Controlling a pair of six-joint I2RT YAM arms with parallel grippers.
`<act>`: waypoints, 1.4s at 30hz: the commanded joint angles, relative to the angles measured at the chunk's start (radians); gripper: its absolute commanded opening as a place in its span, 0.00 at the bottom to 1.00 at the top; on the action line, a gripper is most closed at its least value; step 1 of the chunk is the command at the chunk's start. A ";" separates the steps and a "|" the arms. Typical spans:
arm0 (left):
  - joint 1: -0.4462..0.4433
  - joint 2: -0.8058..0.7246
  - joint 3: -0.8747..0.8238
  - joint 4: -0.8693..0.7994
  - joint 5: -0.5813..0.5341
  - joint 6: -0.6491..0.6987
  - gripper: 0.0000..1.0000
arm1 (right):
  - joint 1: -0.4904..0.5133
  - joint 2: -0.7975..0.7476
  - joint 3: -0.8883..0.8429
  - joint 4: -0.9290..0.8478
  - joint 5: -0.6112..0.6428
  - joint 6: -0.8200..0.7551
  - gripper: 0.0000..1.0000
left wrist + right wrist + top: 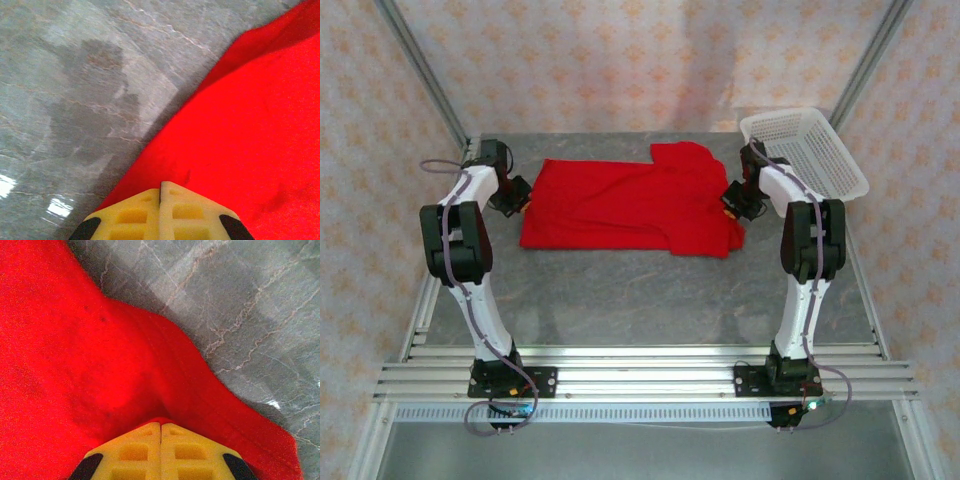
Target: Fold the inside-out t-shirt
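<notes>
The inside-out t-shirt, plain bright red, lies spread across the far half of the grey table, with one sleeve sticking up at the back right. My left gripper is at its left edge. In the left wrist view that gripper is shut, its tips resting on flat red fabric just inside the edge, with no cloth visibly caught. My right gripper is at the shirt's right edge. In the right wrist view it is shut on a small raised fold of the t-shirt.
A white mesh basket stands at the back right corner, just behind the right arm. Bare grey table stretches from the shirt to the near rail. Slanted frame posts rise at both back corners.
</notes>
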 commanded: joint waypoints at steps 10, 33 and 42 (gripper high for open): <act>0.017 -0.091 0.025 -0.006 0.002 -0.022 0.40 | -0.010 -0.131 -0.003 -0.125 0.070 -0.009 0.34; -0.298 -0.638 -0.350 0.015 0.183 0.037 0.58 | 0.024 -0.363 -0.550 0.240 -0.157 -0.040 0.38; -0.303 -0.738 -0.446 0.007 0.139 0.008 0.58 | 0.024 -0.324 -0.535 0.229 -0.191 -0.074 0.19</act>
